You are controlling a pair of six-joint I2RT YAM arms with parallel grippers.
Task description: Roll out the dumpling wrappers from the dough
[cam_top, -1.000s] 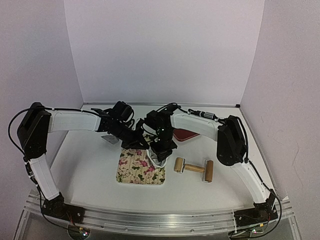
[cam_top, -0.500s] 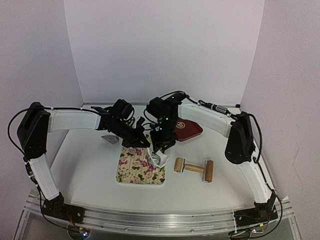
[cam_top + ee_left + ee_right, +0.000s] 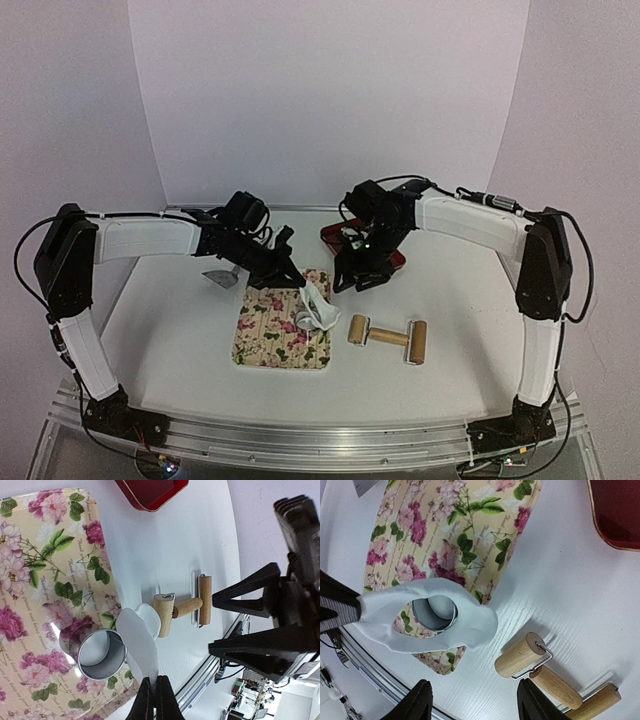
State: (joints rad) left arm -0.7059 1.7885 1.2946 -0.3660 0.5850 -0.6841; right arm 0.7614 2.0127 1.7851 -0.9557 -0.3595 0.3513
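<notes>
Nearest the arms' bases lies one roller [image 3: 388, 338], a wooden handle with two wooden barrels, on the bare white table just right of the single floral tray [image 3: 265, 340]. On that tray's right part stands one shiny ring cutter [image 3: 119, 650], upright. A pale round disc fills its floor: the one dumpling wrapper [image 3: 94, 656] I can count, lying inside the ring.

Above the ring hangs one limp white dough sheet [image 3: 470, 622] with one round hole cut through it. From the right wrist camera the ring shows through that hole. The left gripper [image 3: 153, 700] has its fingers pinched tight on the sheet's edge and holds it up off the tray.

Further back, one flat metal scraper [image 3: 218, 277] lies on the table left of the floral tray. The right gripper [image 3: 475, 691] is spread wide with nothing between its fingers. In the overhead view it is over the one red tray [image 3: 620, 515], the farthest thing on the table.
</notes>
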